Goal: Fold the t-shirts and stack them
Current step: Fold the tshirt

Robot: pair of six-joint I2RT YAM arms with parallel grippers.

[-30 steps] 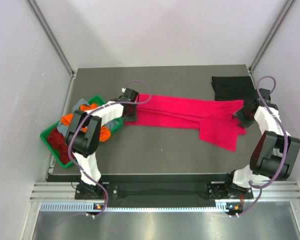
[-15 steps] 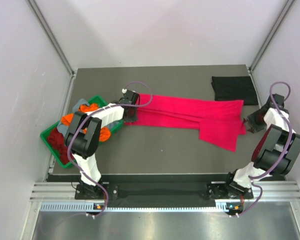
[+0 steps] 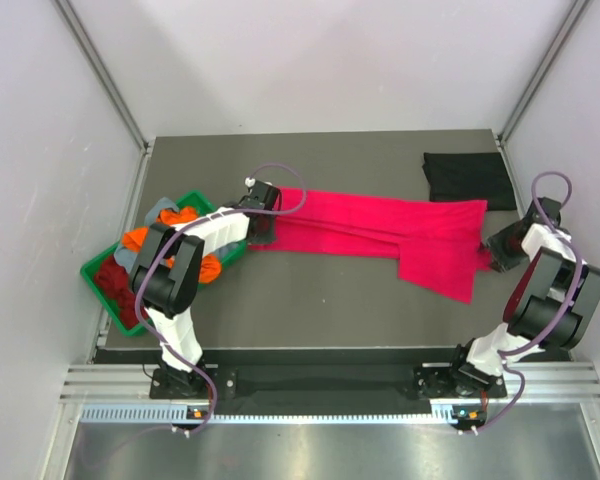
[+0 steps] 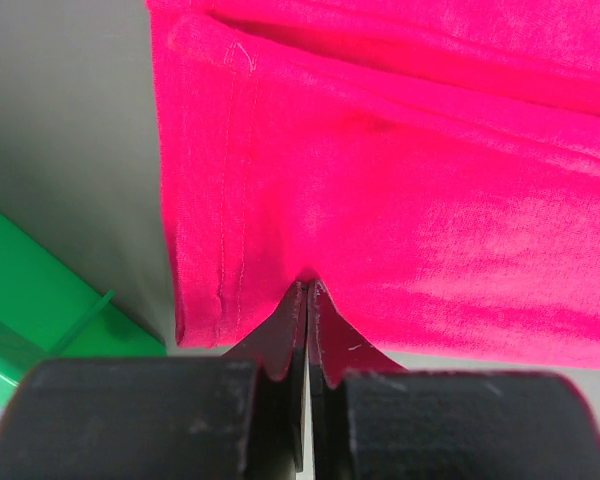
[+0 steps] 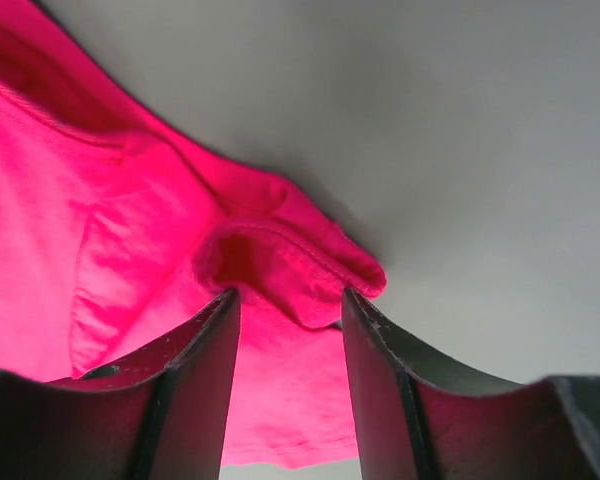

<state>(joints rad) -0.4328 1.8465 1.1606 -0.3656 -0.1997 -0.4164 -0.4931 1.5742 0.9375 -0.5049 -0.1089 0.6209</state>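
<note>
The bright pink-red t-shirt [image 3: 380, 228] lies stretched in a long folded band across the table. My left gripper [image 3: 261, 228] is shut on the shirt's left hem [image 4: 310, 270]. My right gripper [image 3: 491, 251] is open at the shirt's right end, with a bunched fold of the pink cloth [image 5: 290, 270] between its fingers. A black t-shirt [image 3: 467, 178] lies folded at the back right. Orange [image 3: 140, 238], dark red [image 3: 113, 280] and grey-blue [image 3: 158, 210] tees sit bunched in the green tray [image 3: 195, 199].
The green tray [image 4: 40, 290] stands at the table's left edge, close beside my left gripper. The table's right edge runs just past my right gripper. White walls and metal posts enclose the table at the back and sides.
My right gripper let go of the shirt's right end, swung out to the right edge, then came back to the cloth, open. The left gripper has just closed on the cloth.
</note>
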